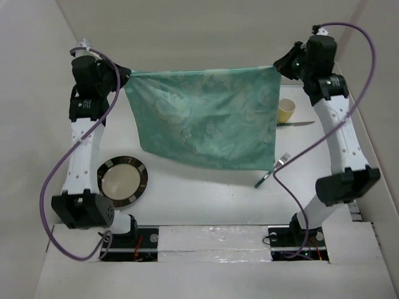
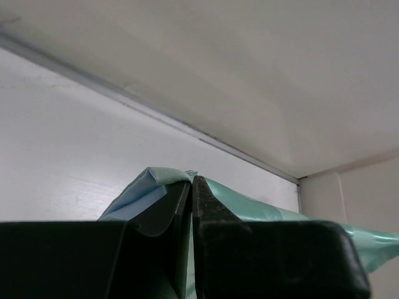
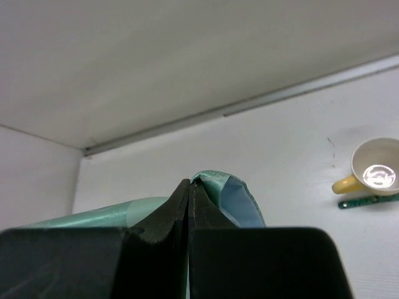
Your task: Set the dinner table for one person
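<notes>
The left gripper (image 2: 192,180) is pressed shut on one top corner of the green placemat (image 1: 206,118). The right gripper (image 3: 189,184) pinches the other, and the top edge runs taut between them over the far half of the dinner table (image 1: 206,199). The plate (image 1: 122,180) lies clear of the cloth's lower left corner. The cup (image 1: 286,111) and knife (image 1: 298,124) sit just beside its right edge (the fork (image 1: 274,169) meets the lower right corner). Bare tabletop lies between the lower edge and the arm bases.

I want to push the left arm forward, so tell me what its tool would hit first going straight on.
Beyond the corner of the placemat pinched in the left tool, the line looks free until the bare dinner table just short of the far wall; depth is unclear, so possibly the wall.
</notes>
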Robot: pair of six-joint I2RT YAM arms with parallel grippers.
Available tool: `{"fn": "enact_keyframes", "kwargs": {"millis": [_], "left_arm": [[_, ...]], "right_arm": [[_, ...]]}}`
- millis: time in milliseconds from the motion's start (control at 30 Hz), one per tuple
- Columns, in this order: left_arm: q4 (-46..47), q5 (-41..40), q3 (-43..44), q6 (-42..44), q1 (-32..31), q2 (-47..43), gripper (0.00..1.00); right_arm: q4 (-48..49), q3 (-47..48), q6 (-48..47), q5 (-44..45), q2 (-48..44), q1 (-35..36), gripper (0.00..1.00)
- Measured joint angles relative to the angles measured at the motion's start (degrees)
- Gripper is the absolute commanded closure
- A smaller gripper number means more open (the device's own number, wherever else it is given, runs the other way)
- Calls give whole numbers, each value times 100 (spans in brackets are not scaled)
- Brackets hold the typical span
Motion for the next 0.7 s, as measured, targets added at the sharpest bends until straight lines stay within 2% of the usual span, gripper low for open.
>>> {"fn": "enact_keyframes", "kwargs": {"millis": [100, 233, 333, 400, 500, 567, 600, 700], "left_arm": [[-17, -44, 162, -55, 26, 592, 100], [-20, -39, 813, -201, 107, 1274, 100], [24, -31, 1263, -297, 142, 1456, 100], [170, 33, 1316, -361, 177, 1397, 100], [619, 87, 754, -415, 229, 1001, 100], [863, 85, -85, -424, 247, 549, 100], [1064, 83, -570, -420, 258, 348, 100], [1565, 129, -2020, -417, 289, -85, 100]], "right_arm": [[-109, 509, 61, -122, 837, -15, 100], [-341, 1799, 188, -278, 1705, -22, 100], [-341, 2520, 278, -420, 1904, -48, 100], [-216, 2507, 317, -531, 1740, -87, 100], [289, 1447, 361, -678, 1069, -122, 100], [625, 221, 387, -769, 466, -127, 100], [719, 160, 396, -817, 439, -127, 100], [1355, -1663, 367, -916, 37, -131, 100]]}}
